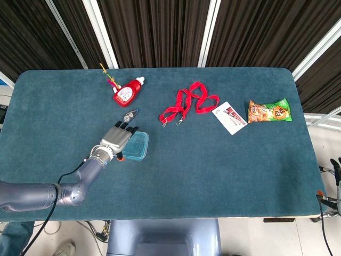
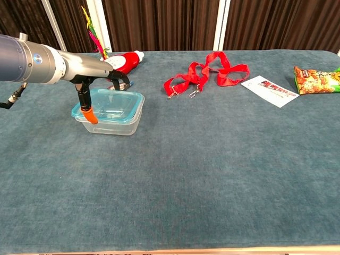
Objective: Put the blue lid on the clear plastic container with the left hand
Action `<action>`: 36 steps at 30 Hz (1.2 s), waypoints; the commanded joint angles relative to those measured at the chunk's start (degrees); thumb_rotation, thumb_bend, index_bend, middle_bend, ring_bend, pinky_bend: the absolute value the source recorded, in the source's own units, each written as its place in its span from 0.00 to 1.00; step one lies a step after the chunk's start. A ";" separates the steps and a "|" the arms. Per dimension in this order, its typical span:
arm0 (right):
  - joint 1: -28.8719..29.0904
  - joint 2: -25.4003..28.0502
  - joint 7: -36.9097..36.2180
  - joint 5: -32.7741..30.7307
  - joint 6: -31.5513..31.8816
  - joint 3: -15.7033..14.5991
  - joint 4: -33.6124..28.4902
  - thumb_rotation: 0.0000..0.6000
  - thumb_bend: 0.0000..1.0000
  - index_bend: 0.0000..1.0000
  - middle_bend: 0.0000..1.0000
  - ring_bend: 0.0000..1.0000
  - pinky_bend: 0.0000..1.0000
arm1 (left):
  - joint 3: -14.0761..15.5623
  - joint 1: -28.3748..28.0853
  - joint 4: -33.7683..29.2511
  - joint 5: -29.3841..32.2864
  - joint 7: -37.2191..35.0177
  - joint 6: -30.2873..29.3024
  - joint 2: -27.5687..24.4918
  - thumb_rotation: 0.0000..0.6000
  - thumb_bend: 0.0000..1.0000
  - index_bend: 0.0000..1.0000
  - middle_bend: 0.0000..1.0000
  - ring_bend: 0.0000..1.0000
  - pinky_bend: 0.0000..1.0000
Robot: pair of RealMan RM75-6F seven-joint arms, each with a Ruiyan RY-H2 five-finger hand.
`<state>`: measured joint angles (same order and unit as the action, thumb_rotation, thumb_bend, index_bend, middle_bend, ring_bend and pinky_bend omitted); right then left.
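The blue lid (image 1: 136, 145) (image 2: 113, 104) lies on top of the clear plastic container (image 2: 118, 125), left of the table's middle. My left hand (image 1: 116, 138) (image 2: 93, 81) reaches over it from the left. Its orange-tipped thumb (image 2: 88, 113) presses the lid's near left edge, and its dark fingers (image 2: 121, 82) curl over the far edge, so the lid is held between them. Only a sliver of my right hand (image 1: 335, 169) shows at the right border of the head view, beyond the table; how its fingers stand is unclear.
A red bottle (image 1: 127, 92) (image 2: 125, 62) with a feathered stick lies just behind the container. A red lanyard (image 1: 189, 104) (image 2: 204, 72), a white card (image 1: 229, 118) and a snack bag (image 1: 269, 111) lie to the right on the teal tabletop (image 1: 224, 170).
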<state>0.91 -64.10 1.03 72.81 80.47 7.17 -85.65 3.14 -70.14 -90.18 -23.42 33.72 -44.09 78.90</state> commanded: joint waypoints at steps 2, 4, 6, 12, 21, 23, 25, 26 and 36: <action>0.00 0.00 0.01 -0.10 -0.05 0.03 -0.01 1.00 0.31 0.07 0.05 0.04 0.00 | 0.06 0.00 -0.07 0.01 0.18 -0.05 -0.02 1.00 0.24 0.00 0.24 0.00 0.00; -0.01 0.02 -0.01 -0.18 -0.07 0.05 -0.08 1.00 0.31 0.07 0.05 0.04 0.00 | 0.04 -0.02 -0.24 0.04 0.30 -0.19 -0.14 1.00 0.24 0.00 0.24 0.00 0.00; 0.00 0.01 0.00 -0.19 -0.11 0.05 -0.09 1.00 0.31 0.07 0.05 0.04 0.00 | 0.01 0.01 -0.42 0.07 0.35 -0.34 -0.26 1.00 0.24 0.00 0.24 0.00 0.00; 0.07 -0.05 0.00 -0.12 -0.26 -0.01 -0.01 1.00 0.31 0.07 0.05 0.04 0.00 | 0.38 0.07 -0.59 0.12 0.98 -0.78 -0.34 1.00 0.24 0.00 0.24 0.00 0.00; 0.02 0.02 0.04 -0.17 -0.20 0.02 -0.12 1.00 0.31 0.07 0.05 0.04 0.00 | 0.27 0.12 -0.49 0.20 1.35 -0.88 -0.13 1.00 0.24 0.00 0.24 0.00 0.00; 0.02 0.04 0.00 -0.17 -0.21 0.02 -0.14 1.00 0.31 0.07 0.05 0.04 0.00 | 0.27 0.14 -0.46 0.19 1.46 -0.98 -0.05 1.00 0.24 0.00 0.24 0.00 0.00; 0.01 0.06 -0.05 -0.19 -0.21 0.03 -0.12 1.00 0.31 0.07 0.05 0.04 0.00 | 0.19 0.17 -0.37 0.16 1.56 -1.21 0.12 1.00 0.24 0.00 0.24 0.00 0.00; 0.00 0.08 -0.08 -0.21 -0.21 0.04 -0.11 1.00 0.31 0.07 0.05 0.04 0.00 | 0.17 0.18 -0.34 0.20 1.60 -1.25 0.18 1.00 0.24 0.00 0.24 0.00 0.00; -0.02 0.16 -0.35 -0.25 -0.31 0.05 -0.05 1.00 0.31 0.07 0.05 0.04 0.00 | -0.01 0.07 -0.56 1.07 3.09 -3.10 1.15 1.00 0.24 0.00 0.24 0.00 0.00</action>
<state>0.90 -63.94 0.68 72.55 80.16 7.22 -85.71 3.14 -70.06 -90.66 -22.43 36.71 -47.09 80.02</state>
